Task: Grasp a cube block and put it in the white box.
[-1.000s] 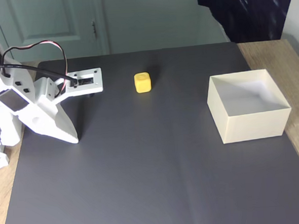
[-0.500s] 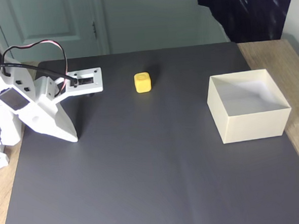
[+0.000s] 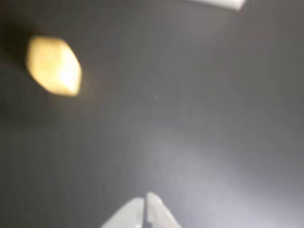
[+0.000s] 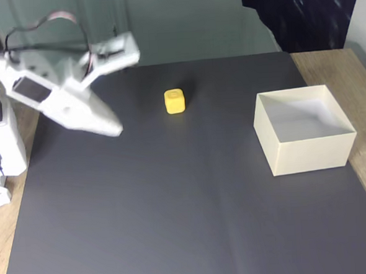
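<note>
Cube block: the small yellow cube block [image 4: 174, 101] sits on the dark mat [image 4: 175, 206], toward the far edge, left of the middle in the fixed view. Nothing is touching it. In the wrist view it is a soft yellow blur [image 3: 53, 65] at the upper left.

White box: the white box [image 4: 308, 151] stands open-topped at the right side of the mat in the fixed view, well apart from the cube, with its right wall near the mat's edge (its pale inside looks bare). A pale sliver at the top edge of the wrist view may be part of it, though I cannot tell.

Gripper: the gripper [image 4: 113, 130] is off the mat, up in the air at the left in the fixed view, left of the cube and apart from it. In the wrist view the two white fingertips [image 3: 145, 209] come in from the bottom edge, pressed together with nothing between them.

Arm: the white arm [image 4: 8, 116] stands at the left edge, on the wooden table [image 4: 353, 71], with red and black wires [image 4: 45, 21] looping above it.
</note>
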`<move>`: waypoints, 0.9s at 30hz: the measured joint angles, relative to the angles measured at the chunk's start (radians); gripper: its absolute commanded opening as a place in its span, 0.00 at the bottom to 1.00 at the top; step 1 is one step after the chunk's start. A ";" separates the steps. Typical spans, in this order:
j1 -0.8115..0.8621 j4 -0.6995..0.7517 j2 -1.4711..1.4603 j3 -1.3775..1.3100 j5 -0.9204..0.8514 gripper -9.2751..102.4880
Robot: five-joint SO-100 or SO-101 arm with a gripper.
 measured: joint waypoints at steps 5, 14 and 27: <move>-0.040 -0.179 -0.371 -0.230 -0.002 0.12; -0.058 -0.319 -0.715 -0.443 0.023 0.24; -0.057 -0.337 -0.882 -0.505 0.034 0.36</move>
